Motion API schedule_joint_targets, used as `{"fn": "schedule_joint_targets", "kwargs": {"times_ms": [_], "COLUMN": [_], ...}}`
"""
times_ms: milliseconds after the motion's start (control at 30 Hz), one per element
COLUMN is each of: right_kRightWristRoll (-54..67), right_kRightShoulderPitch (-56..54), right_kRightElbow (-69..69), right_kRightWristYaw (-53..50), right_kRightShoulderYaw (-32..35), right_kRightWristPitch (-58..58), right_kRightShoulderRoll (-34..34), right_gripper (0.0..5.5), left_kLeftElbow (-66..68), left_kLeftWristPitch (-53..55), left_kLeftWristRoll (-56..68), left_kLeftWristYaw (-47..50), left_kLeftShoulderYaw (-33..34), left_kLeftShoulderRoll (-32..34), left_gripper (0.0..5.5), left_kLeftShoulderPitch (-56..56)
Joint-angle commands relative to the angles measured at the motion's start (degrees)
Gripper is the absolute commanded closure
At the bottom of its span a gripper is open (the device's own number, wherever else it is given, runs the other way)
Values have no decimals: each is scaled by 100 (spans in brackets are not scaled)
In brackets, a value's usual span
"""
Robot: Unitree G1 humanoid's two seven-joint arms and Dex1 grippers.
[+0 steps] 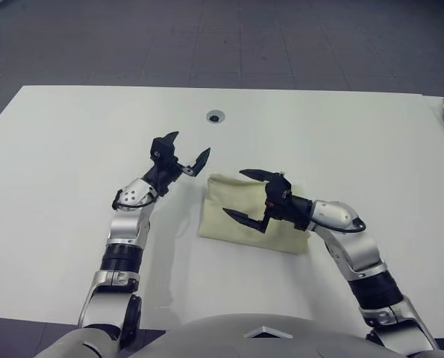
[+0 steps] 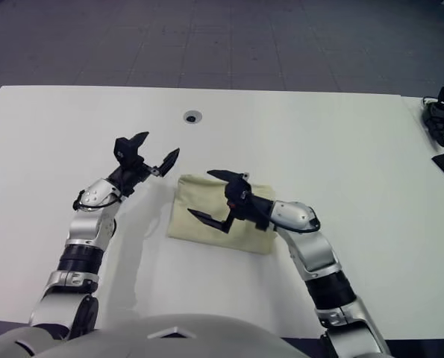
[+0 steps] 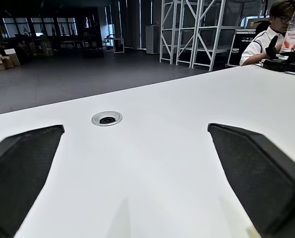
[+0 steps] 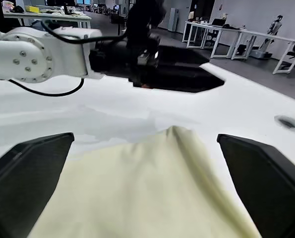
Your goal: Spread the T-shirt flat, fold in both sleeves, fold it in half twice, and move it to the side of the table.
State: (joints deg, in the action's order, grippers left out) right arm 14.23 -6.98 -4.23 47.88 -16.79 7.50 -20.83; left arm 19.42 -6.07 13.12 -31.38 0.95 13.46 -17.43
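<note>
Pincers on both arms are seen spread wide, with nothing pinched in either. A white counter point(image 1: 72, 149) is taken up mostly by bare surface, and the T-shirt point(image 1: 216, 190) is found near its middle, on the robot's side. The garment, pale yellow, is seen as a small compact rectangle with layered edges, so the spreading, the sleeve folds and both halvings are judged to be done; only the move to the counter's side is judged to be left. The right pincer point(image 1: 236, 193) is held over the T-shirt, its fingers pointed across the cloth toward the shirt's left edge, one finger toward the far edge and one toward the near edge. The fingertips do not touch the fabric. This pose is judged to suit a grip or a push on the whole stack, since the layers would have to be kept together while moved. The left pincer point(image 1: 192, 143) is held just beside the T-shirt's far left corner, apart from the cloth, where the stack could be steadied or that side left free. A small round cable port point(image 1: 216, 115) is set into the counter well beyond the T-shirt's far edge. If one layer alone were caught, the folds could be pulled open.
</note>
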Motion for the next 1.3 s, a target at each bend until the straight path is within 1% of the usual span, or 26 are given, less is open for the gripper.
{"fn": "schedule_joint_targets", "kwargs": {"times_ms": [33, 333, 600, 833, 1100, 1300], "right_kRightWristRoll": [-187, -448, -629, -1041, -728, -754], "right_kRightShoulderPitch": [-381, -724, -992, -900, -875, -700], "right_kRightElbow": [690, 1453, 1933, 2116, 1681, 1601], "right_kRightWristYaw": [14, 83, -70, 30, 454, 651], "right_kRightShoulderYaw": [-155, -384, -235, -440, -153, -255], "right_kRightWristPitch": [-112, -163, -277, -572, -390, -461], "right_kRightShoulderRoll": [294, 644, 766, 587, 310, 231], "right_gripper": [14, 14, 14, 14, 14, 14], "left_kLeftElbow": [207, 478, 616, 615, 643, 556], "left_kLeftWristPitch": [-94, -210, -312, -361, -485, -518], "left_kLeftWristRoll": [-31, -45, -110, -124, -143, -91], "left_kLeftWristYaw": [75, 160, 185, 21, 103, 93], "left_kLeftShoulderYaw": [129, 255, 224, 89, 193, 290], "left_kLeftShoulderRoll": [4, 4, -2, -104, -45, 5], "left_gripper": [10, 10, 10, 10, 10, 10], "left_kLeftShoulderPitch": [-198, -367, -408, -294, -191, -51]}}
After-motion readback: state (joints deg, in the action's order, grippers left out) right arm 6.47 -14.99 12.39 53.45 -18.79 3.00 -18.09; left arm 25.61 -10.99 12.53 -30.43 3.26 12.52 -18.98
